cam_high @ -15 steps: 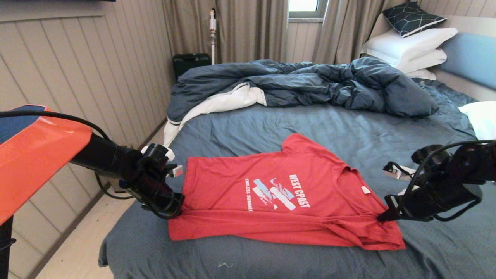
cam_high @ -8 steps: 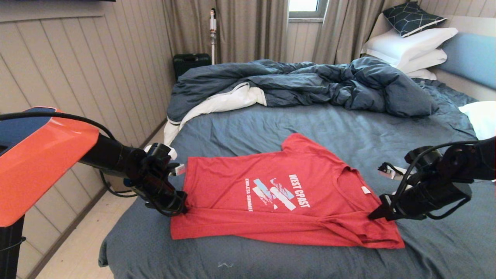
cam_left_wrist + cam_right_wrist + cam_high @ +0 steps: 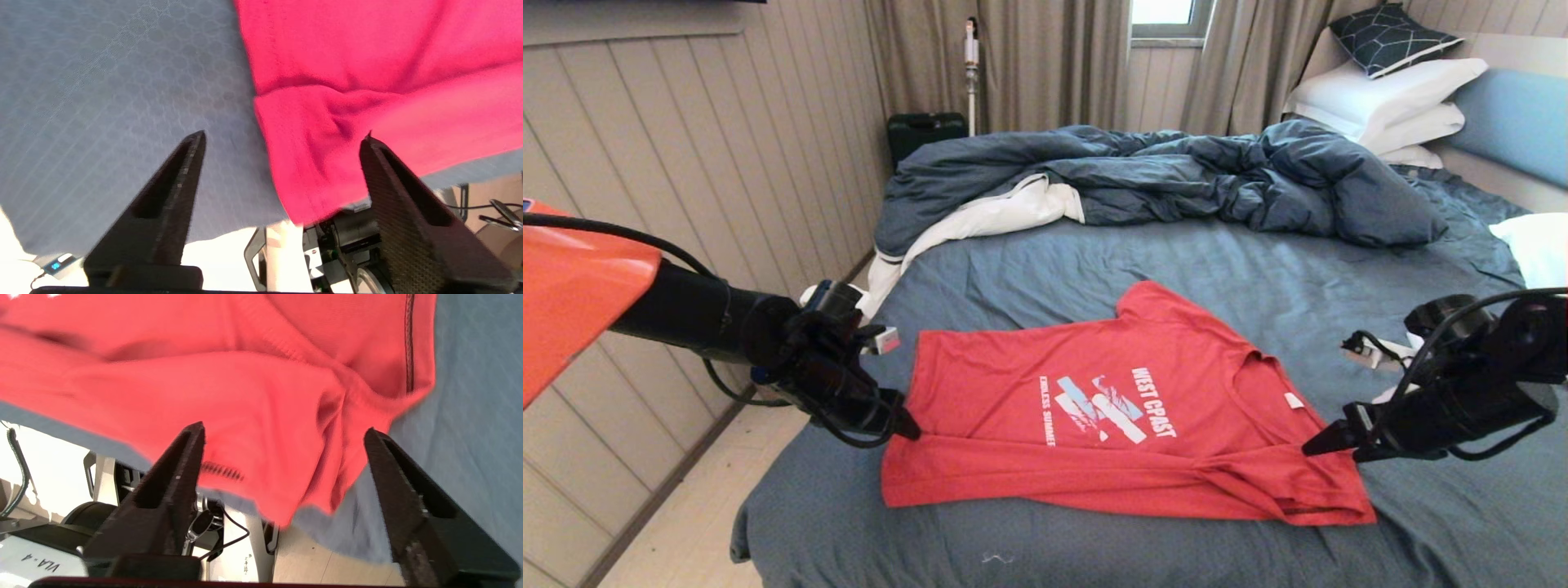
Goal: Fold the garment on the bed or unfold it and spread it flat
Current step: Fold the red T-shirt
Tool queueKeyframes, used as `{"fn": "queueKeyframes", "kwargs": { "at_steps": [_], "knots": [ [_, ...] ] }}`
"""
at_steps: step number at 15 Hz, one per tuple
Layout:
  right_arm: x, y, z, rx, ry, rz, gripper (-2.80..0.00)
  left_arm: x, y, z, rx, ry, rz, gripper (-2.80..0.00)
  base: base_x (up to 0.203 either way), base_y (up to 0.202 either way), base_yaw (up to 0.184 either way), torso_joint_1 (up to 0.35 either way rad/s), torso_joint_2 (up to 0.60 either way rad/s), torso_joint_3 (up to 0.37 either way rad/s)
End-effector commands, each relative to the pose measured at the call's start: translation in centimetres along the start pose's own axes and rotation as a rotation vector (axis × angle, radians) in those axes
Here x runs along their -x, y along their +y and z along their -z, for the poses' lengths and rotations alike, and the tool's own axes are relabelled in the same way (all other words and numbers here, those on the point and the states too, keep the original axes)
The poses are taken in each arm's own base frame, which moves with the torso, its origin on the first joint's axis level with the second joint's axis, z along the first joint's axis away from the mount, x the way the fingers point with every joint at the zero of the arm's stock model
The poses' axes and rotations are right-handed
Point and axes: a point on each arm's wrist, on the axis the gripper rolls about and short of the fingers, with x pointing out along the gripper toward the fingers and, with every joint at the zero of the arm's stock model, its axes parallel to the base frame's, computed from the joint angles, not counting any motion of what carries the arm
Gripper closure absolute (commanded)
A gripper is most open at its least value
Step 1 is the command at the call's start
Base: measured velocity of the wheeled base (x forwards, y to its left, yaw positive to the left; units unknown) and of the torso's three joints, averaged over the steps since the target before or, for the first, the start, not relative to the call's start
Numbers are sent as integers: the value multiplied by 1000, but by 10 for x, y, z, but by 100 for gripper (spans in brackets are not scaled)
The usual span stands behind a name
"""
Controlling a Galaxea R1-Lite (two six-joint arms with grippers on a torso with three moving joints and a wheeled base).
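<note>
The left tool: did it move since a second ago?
Yes. The left tool let go, opened and rose off the red T-shirt's corner.

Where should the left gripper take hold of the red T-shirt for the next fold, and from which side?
Judging by how it lies, grip the T-shirt at its folded hem corner nearest the left gripper, coming in from the bed's left edge. The doubled cloth there gives a thick lip, and that gripper's open jaws already straddle it. The right gripper is open at the shoulder end.
</note>
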Motion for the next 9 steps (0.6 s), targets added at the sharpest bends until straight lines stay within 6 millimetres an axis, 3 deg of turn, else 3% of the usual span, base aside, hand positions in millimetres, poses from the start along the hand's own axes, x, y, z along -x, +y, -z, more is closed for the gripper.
{"fn": "queueKeyframes", "kwargs": {
  "at_steps": [1, 5, 6, 7, 8, 9],
  "knots": [
    [20, 4, 6, 6, -45, 11, -280, 19, -1, 0, 1, -41, -3, -280, 0, 0, 0, 0, 0, 0],
    [24, 1, 13, -11, -44, 16, -280, 28, 5, 7, 22, -44, -17, -280, 0, 0, 0, 0, 0, 0],
    [27, 3, 16, -9, -48, 16, -280, 33, 5, 9, 24, -51, -18, 0, 0, 0, 0, 0, 0, 0],
    [29, 5, 21, -9, -46, 16, -280, 39, 6, 15, 26, -51, -20, 0, 0, 0, 0, 0, 0, 0],
    [31, 6, 25, -8, -45, 16, -13, 45, 5, 20, 26, -55, -19, 0, 0, 0, 0, 0, 0, 0],
    [33, 8, 30, -4, -43, 17, 0, 52, 4, 27, 28, -60, -18, 0, 0, 0, 0, 0, 0, 0]
  ]
}}
